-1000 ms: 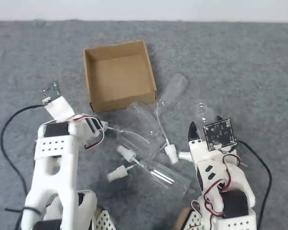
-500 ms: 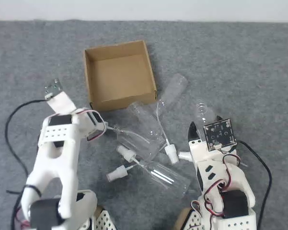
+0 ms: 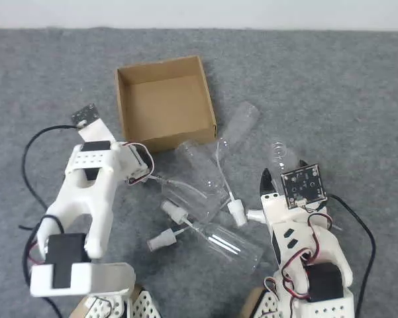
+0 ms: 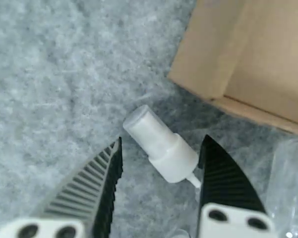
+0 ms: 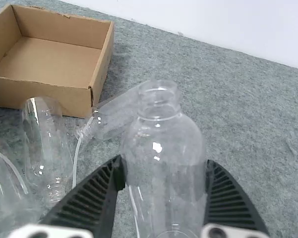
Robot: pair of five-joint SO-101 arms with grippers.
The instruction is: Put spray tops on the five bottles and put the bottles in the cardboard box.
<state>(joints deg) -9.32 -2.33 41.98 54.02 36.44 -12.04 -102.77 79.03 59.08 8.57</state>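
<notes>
Left gripper (image 4: 162, 140) spread wide astride a white plastic spray top (image 4: 161, 145); right gripper (image 5: 163, 163) clamps a clear plastic bottle (image 5: 163, 129) upright.
The top lies on grey carpet (image 3: 318, 86) just beside the brown cardboard box (image 3: 164, 106), upper centre-left, probably about to be grabbed. The held bottle's open neck faces up, seemingly awaiting it. Its base is cut off, and the overlapping lying bottles (image 3: 199, 165) mid-frame are hard to count.

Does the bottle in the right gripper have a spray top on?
No, the bottle held in the right gripper shows a bare, open neck with no cap.
</notes>
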